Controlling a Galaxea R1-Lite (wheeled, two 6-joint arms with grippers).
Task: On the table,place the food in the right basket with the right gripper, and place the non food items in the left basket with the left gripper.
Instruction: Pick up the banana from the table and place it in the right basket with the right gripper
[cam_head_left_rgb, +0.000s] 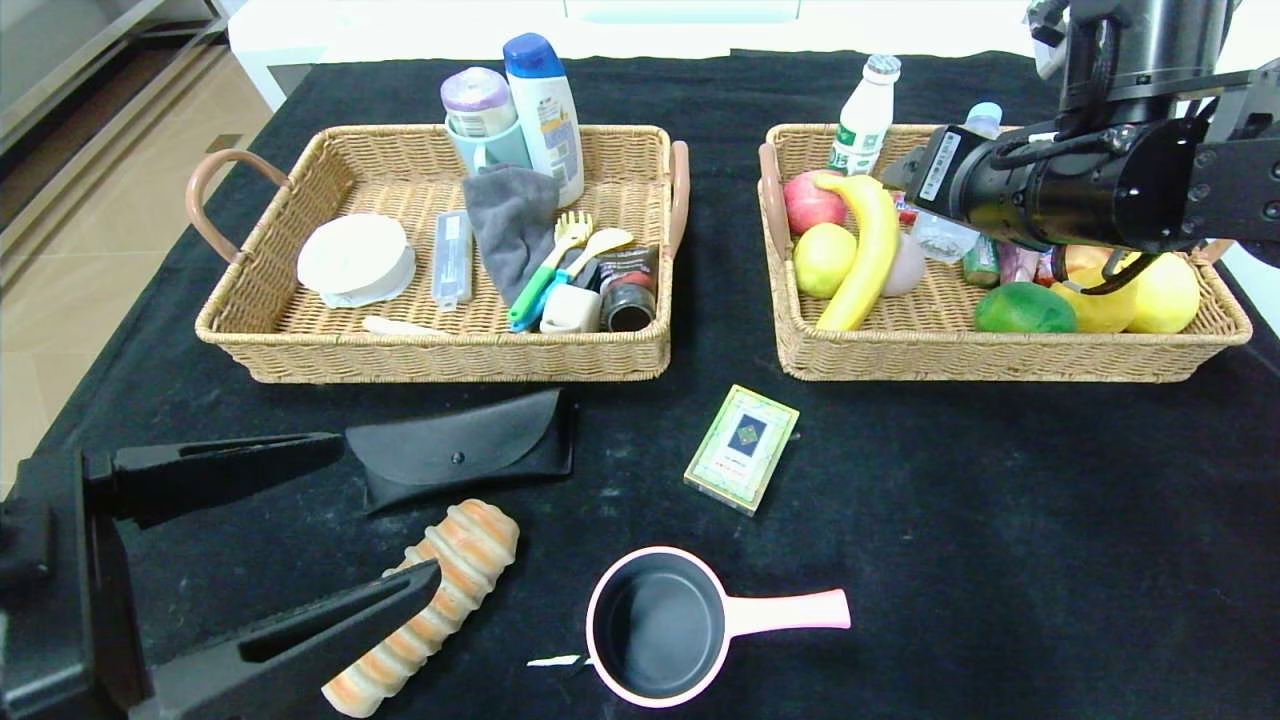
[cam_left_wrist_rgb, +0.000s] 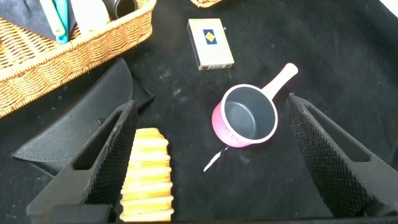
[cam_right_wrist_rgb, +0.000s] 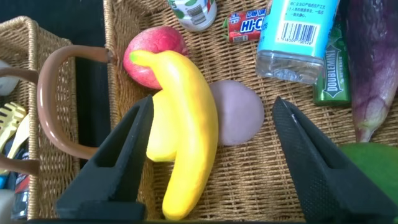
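My right gripper (cam_right_wrist_rgb: 212, 106) hangs open over the right basket (cam_head_left_rgb: 1000, 355). Below it, between its spread fingers, the yellow banana (cam_head_left_rgb: 870, 250) (cam_right_wrist_rgb: 186, 137) lies loose on the wicker. The clear water bottle (cam_head_left_rgb: 945, 235) (cam_right_wrist_rgb: 298, 37) lies just beyond it in the basket. High above the table's near left, my left gripper (cam_head_left_rgb: 388, 508) (cam_left_wrist_rgb: 211, 102) is wide open and holds nothing. The striped bread roll (cam_head_left_rgb: 440, 600) (cam_left_wrist_rgb: 148, 174) lies by one of its fingers and the black glasses case (cam_head_left_rgb: 460, 450) by the other. Farther right on the black table (cam_head_left_rgb: 1000, 520) are the pink saucepan (cam_head_left_rgb: 660, 625) (cam_left_wrist_rgb: 249, 115) and the green-and-cream card box (cam_head_left_rgb: 742, 448) (cam_left_wrist_rgb: 210, 42).
The right basket also holds a red apple (cam_head_left_rgb: 812, 200), a lemon (cam_head_left_rgb: 822, 258), a green fruit (cam_head_left_rgb: 1022, 308) and a milk bottle (cam_head_left_rgb: 865, 115). The left basket (cam_head_left_rgb: 430, 355) holds a shampoo bottle (cam_head_left_rgb: 545, 110), a grey cloth (cam_head_left_rgb: 512, 230) and utensils. A white scrap (cam_head_left_rgb: 555, 660) lies beside the saucepan.
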